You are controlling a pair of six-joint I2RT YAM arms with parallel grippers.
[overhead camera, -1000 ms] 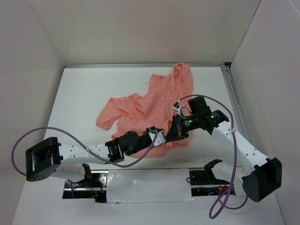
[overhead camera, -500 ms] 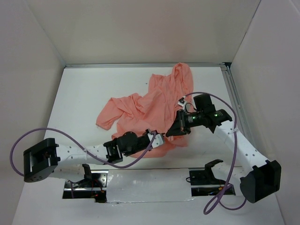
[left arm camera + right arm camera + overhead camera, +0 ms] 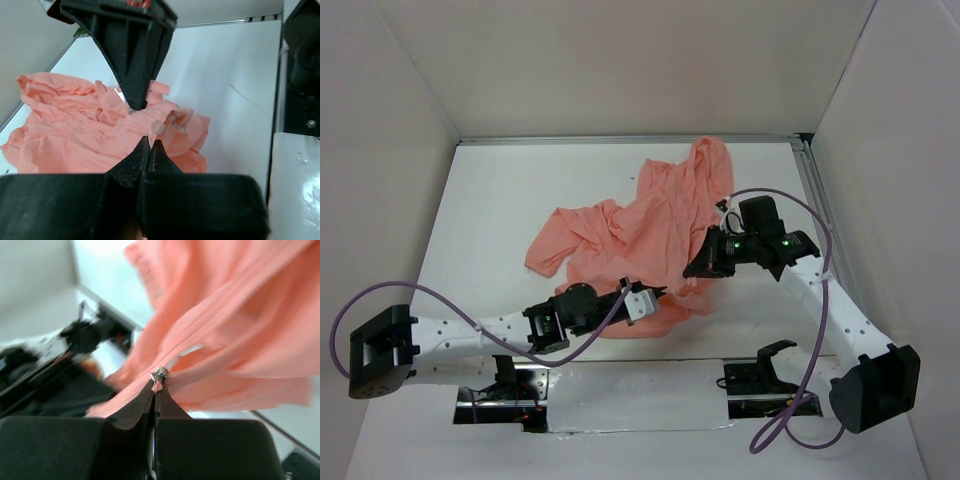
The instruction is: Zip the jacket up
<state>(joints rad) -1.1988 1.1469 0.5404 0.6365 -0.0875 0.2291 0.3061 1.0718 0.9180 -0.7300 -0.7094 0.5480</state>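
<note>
The salmon-pink jacket (image 3: 640, 225) lies crumpled on the white table, hood toward the back. My left gripper (image 3: 660, 296) is shut on the jacket's bottom hem at the zipper's lower end; in the left wrist view the jacket (image 3: 75, 135) is pinched at my left gripper (image 3: 150, 141). My right gripper (image 3: 695, 268) is shut on the silver zipper pull (image 3: 161, 373), lifting the fabric; in the right wrist view the closed zipper line runs down-left from my right gripper (image 3: 154, 384) across the jacket (image 3: 240, 330).
The table (image 3: 490, 220) has white walls on three sides and a metal rail (image 3: 818, 215) along the right. Two black fixtures (image 3: 760, 372) sit at the near edge by the arm bases. A purple cable loops from each arm.
My right gripper has moved up and right along the zipper with the pull. My left gripper has pulled back toward the left and near edge with the hem, stretching the zipper line.
</note>
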